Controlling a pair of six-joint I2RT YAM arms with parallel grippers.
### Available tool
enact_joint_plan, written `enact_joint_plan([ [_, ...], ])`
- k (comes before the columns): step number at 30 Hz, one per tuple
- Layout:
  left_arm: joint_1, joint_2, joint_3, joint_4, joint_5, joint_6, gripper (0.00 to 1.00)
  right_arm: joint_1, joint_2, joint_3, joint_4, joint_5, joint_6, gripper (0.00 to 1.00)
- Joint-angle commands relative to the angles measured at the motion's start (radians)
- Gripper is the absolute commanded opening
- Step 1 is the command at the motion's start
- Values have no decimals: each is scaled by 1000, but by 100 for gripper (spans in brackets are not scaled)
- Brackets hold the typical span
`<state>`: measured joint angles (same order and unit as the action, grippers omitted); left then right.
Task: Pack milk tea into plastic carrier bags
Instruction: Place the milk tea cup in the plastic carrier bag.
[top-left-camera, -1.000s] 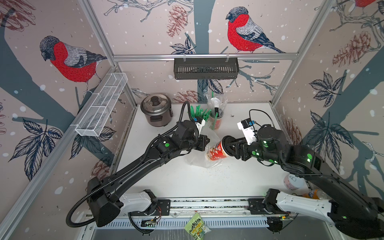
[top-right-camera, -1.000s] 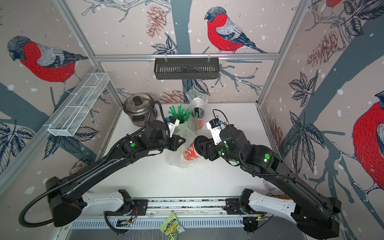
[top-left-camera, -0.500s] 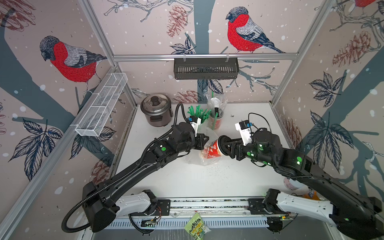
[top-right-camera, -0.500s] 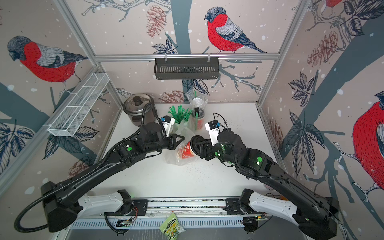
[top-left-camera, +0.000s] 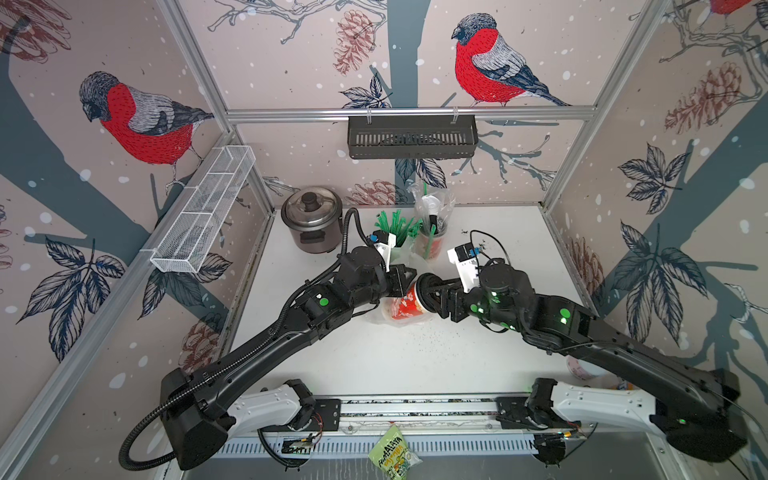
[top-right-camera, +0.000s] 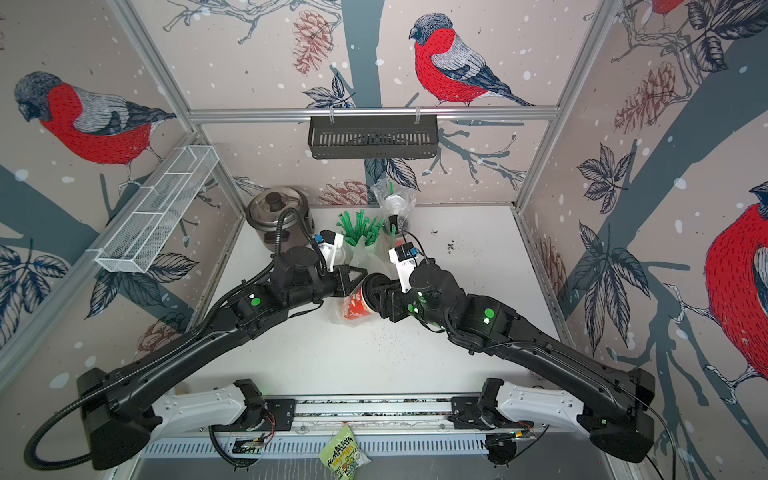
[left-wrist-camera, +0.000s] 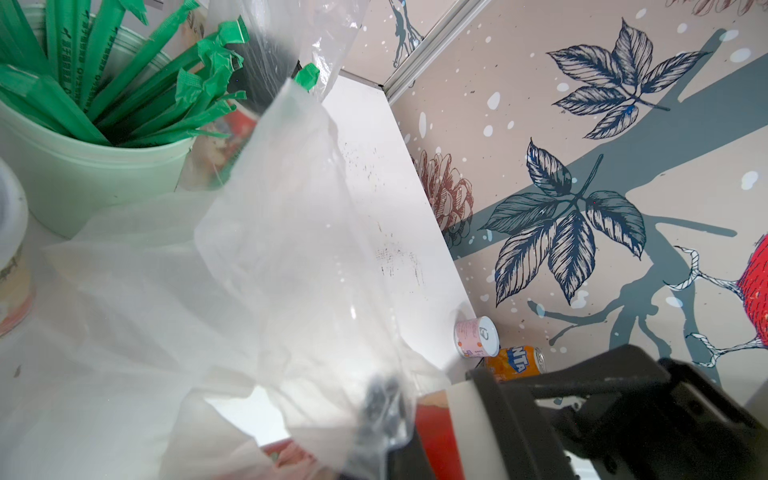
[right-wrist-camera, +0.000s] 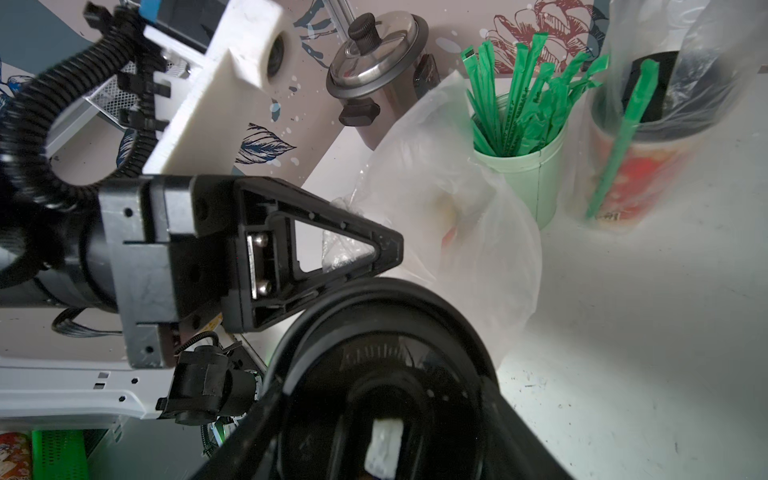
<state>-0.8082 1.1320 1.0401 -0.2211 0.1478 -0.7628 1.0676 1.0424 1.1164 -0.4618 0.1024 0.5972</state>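
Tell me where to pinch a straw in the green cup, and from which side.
Pinch one of the straws near its upper end, from above. Their lower parts sit inside the upright green cup; the tips fan apart above its rim, so an outer one is likely easiest.

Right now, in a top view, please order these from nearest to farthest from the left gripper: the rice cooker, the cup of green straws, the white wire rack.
Measured from the left gripper:
1. cup of green straws, just behind the gripper, toward the back wall.
2. rice cooker, in the table's back-left corner.
3. white wire rack, up on the left wall.
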Motion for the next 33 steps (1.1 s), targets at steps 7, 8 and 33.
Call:
enact_joint_plan([
  [7, 1, -13, -1, 64, -19, -36, 0, 65, 132, 43, 57, 97, -23, 56],
  [8, 1, -15, -1, 65, -20, -36, 0, 70, 140, 43, 65, 104, -21, 56],
  [33, 12, -36, -18, 85, -66, -84, 0, 158, -72, -143, 281, 231, 64, 55],
])
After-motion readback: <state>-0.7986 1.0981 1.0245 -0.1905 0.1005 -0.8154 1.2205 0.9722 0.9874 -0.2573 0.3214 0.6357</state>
